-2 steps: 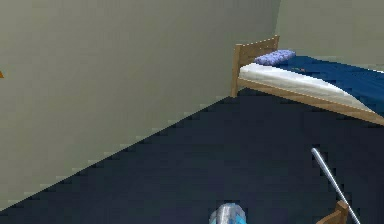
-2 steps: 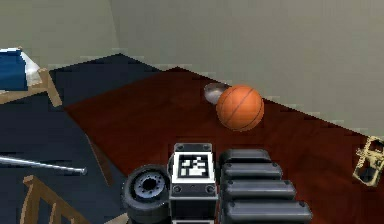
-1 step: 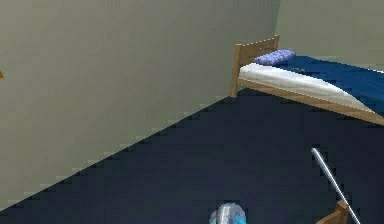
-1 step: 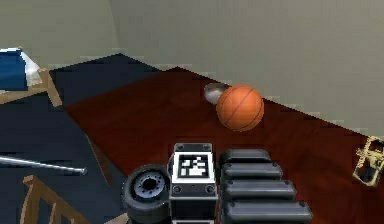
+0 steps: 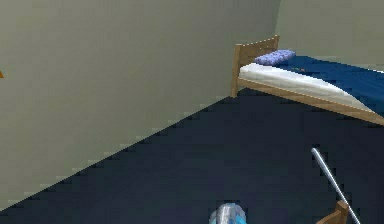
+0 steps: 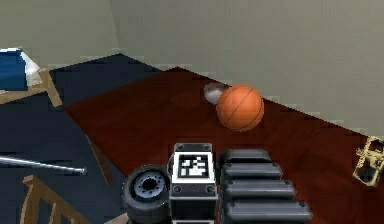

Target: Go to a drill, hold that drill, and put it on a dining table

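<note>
Drill (image 6: 372, 160) is my reading of the small yellow-and-black thing at the counter's (image 6: 140, 115) right edge, well right of the arm (image 6: 260, 190). The pincer's (image 6: 148, 192) dark body sits low and near, left of a white marker (image 6: 195, 165). Its fingers cannot be made out, so I cannot tell whether it grips anything. Beyond it an orange ball (image 6: 240, 107) rests mid-counter, with a grey lump (image 6: 211, 93) just behind. Far off stands a bed (image 5: 300, 85), and a metal rod (image 5: 330, 180) lies on the floor. For a good approach, I judge the base should shift until the arm lines up with that yellow thing. The reach should then go above the counter top, clear of the ball.
</note>
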### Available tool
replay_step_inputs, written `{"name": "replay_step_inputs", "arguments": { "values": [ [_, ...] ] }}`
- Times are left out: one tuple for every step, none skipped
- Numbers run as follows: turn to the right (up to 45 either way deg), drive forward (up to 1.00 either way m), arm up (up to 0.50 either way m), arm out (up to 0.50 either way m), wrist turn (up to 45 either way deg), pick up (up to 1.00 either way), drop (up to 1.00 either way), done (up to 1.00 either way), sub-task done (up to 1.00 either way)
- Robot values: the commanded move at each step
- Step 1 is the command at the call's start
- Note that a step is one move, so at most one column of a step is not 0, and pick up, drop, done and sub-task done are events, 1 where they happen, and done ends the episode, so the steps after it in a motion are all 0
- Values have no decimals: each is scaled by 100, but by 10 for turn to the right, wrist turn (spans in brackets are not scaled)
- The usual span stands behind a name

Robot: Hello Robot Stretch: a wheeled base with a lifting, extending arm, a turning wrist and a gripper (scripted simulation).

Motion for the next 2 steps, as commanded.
{"name": "replay_step_inputs", "arguments": {
  "values": [
    [0, 0, 0, 44, 0, 0, 0, 0, 0],
    [0, 0, 0, 0, 450, 0, 0, 0, 0]
  ]
}}
